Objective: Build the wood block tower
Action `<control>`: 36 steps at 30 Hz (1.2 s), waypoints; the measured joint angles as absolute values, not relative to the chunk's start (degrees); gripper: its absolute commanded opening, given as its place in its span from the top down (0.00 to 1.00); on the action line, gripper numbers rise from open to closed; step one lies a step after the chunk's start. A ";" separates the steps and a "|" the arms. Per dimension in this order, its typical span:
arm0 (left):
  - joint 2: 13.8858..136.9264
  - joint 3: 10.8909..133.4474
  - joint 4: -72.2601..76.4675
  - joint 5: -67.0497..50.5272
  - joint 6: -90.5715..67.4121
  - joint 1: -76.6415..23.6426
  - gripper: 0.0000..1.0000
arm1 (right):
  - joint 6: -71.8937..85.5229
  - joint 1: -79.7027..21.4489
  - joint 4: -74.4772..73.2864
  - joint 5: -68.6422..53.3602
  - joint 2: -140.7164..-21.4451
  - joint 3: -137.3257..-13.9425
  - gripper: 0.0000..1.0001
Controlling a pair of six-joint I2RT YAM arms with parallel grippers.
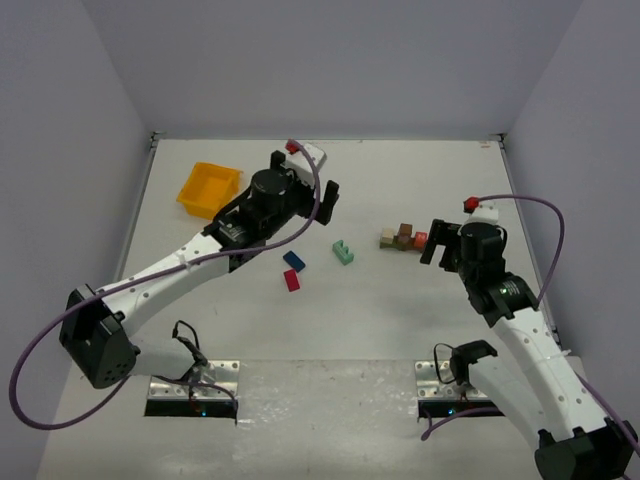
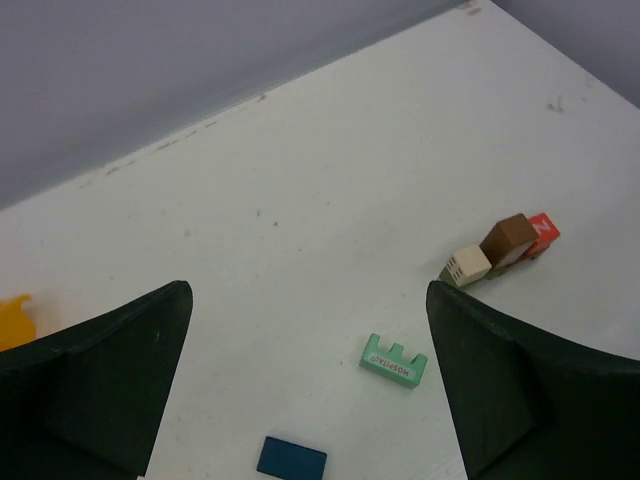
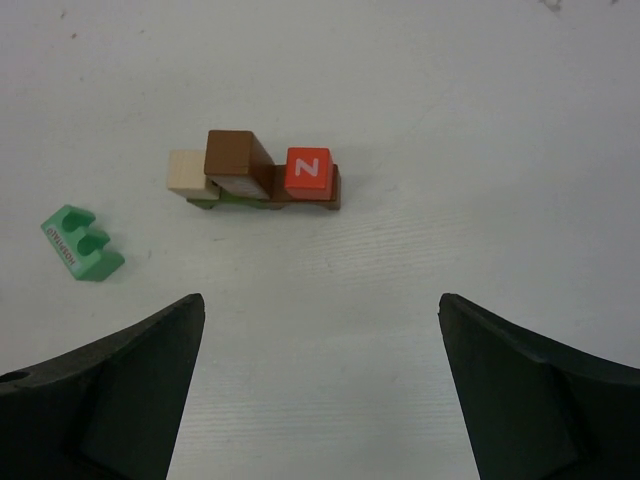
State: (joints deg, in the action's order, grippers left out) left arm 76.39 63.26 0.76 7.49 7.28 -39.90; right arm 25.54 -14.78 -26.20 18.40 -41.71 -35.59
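A small cluster of blocks (image 1: 403,238) stands right of centre: a tan block (image 3: 186,170), a brown block (image 3: 237,155) and a red block with a white N (image 3: 307,168) rest on olive and brown blocks. A teal notched block (image 1: 343,252) lies to its left, and shows in the left wrist view (image 2: 393,360) and the right wrist view (image 3: 80,242). A blue block (image 1: 294,260) and a red block (image 1: 291,281) lie further left. My left gripper (image 1: 328,199) is open and empty above the table (image 2: 308,290). My right gripper (image 1: 437,243) is open and empty, just right of the cluster (image 3: 322,300).
A yellow-orange plastic tray (image 1: 210,188) sits at the back left, beside the left arm; its edge shows in the left wrist view (image 2: 15,320). Grey walls close the table at the back and both sides. The blue block also shows below my left gripper (image 2: 291,458).
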 measured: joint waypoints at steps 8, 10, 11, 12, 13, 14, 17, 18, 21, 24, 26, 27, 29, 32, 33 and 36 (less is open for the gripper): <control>69.22 53.47 -1.39 26.20 -20.44 -29.83 0.00 | 21.70 -18.13 -20.59 10.31 -44.95 -33.43 0.01; 68.94 50.59 -1.44 25.19 -24.63 -24.89 0.00 | 20.65 -21.71 -19.63 11.04 -46.95 -33.45 0.01; 68.90 49.42 -1.51 24.37 -26.24 -22.85 0.00 | 20.13 -23.83 -19.30 11.73 -47.88 -33.50 0.01; 68.90 48.36 -1.50 23.53 -27.62 -21.04 0.00 | 19.59 -25.94 -19.10 12.43 -48.77 -33.58 0.01; 68.90 47.77 -1.55 22.74 -28.67 -20.07 0.00 | 19.16 -27.50 -18.77 12.99 -49.86 -33.93 0.01; 68.90 47.19 -1.59 21.95 -29.71 -19.12 0.00 | 18.73 -29.04 -18.43 13.54 -50.96 -34.28 0.01; 68.90 47.03 -1.50 20.19 -31.72 -18.37 0.00 | 17.31 -34.17 -17.45 17.82 -56.15 -37.15 0.01; 68.90 47.03 -1.28 19.78 -32.17 -18.30 0.00 | 16.75 -36.00 -16.71 19.07 -58.35 -38.39 0.01; 68.90 47.00 -0.65 18.56 -33.20 -18.26 0.00 | 15.59 -41.20 -16.37 23.50 -64.61 -42.65 0.01; 68.93 46.81 0.31 17.77 -33.72 -18.04 0.00 | 14.97 -43.30 -15.05 24.64 -69.04 -45.62 0.01; 69.01 46.79 0.65 17.50 -34.06 -17.98 0.00 | 14.56 -43.84 -14.35 24.26 -70.66 -46.55 0.01; 69.06 46.77 0.88 17.31 -34.24 -17.95 0.00 | 14.37 -44.00 -14.01 23.78 -71.39 -46.97 0.01; 69.23 46.64 1.55 16.23 -34.33 -17.91 0.00 | 14.03 -44.30 -13.42 22.09 -72.91 -47.87 0.01; 69.88 46.37 2.38 14.13 -34.33 -17.90 0.00 | 13.77 -44.74 -12.33 19.15 -76.26 -49.61 0.01; 70.21 46.37 2.51 13.59 -34.31 -17.89 0.00 | 13.70 -44.82 -12.10 18.36 -77.73 -50.24 0.01; 71.08 46.35 2.70 12.64 -34.28 -17.89 0.00 | 13.67 -44.94 -12.25 16.71 -81.67 -51.96 0.01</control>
State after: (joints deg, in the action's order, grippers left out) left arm 71.08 46.35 2.70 12.64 -34.28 -17.89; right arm 13.67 -44.94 -12.25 16.71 -81.67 -51.96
